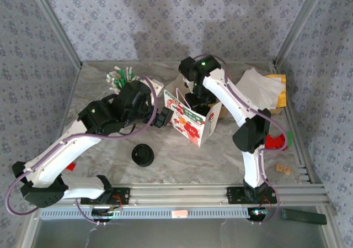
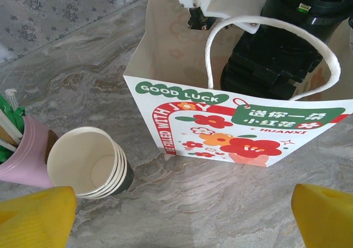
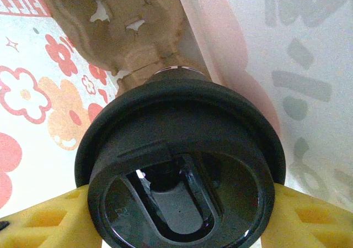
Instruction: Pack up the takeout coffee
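right wrist: takeout coffee (image 3: pixel 182 148) in right end effector (image 3: pixel 179 220), inside paper bag (image 3: pixel 309 66)

Ahead and left of the left end effector (image 2: pixel 182 223), stacked beige cups (image 2: pixel 91 162) stand beside, perhaps touching, a pink holder (image 2: pixel 25 154).

Paper bag (image 2: pixel 220 132) front: "GOOD LUCK" in white on green banner, top left. "FILLED WITH JOY" in white on red arch below it. Green tag at right: "送你一朵小红花", with "HUANXI" under it. Right wrist view: part of "FILLED" shows through bag wall, mirrored.
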{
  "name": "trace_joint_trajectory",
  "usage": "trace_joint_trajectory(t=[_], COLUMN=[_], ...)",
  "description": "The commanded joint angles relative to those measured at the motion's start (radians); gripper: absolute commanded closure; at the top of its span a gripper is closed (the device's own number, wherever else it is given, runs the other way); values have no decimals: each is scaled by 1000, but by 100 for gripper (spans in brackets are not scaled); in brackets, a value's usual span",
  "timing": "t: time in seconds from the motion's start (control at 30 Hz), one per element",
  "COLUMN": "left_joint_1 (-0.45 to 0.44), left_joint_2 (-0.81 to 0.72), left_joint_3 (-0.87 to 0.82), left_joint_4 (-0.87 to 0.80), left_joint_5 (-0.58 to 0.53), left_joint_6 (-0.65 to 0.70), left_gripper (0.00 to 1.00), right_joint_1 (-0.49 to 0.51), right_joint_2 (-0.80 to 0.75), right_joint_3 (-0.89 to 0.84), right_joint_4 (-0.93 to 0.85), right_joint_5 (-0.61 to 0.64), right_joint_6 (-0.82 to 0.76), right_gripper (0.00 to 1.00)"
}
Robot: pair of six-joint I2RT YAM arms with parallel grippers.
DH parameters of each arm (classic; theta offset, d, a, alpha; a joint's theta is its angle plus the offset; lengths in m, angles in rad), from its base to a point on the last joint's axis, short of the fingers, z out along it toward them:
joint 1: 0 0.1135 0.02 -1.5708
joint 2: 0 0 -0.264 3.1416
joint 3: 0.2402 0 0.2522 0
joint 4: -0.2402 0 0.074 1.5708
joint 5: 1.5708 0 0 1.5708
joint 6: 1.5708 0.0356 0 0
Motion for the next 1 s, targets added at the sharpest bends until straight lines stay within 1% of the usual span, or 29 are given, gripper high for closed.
trace_joint_trajectory(t=[0.0, 0.97], left_joint_1=[6, 8], left_joint_2=[-13, -13], left_joint_3=[41, 42], left_joint_4=[-1, -2], left_joint_5=[6, 11], left_joint_6=[13, 11], left_gripper=[0, 0], right_joint_1=[-5, -10], right_joint_2=[3, -8], right_joint_3=[0, -2], right_joint_4=[-192, -194], right_joint_5=[18, 16], right_joint_6=[-9, -9], right_gripper=[45, 45])
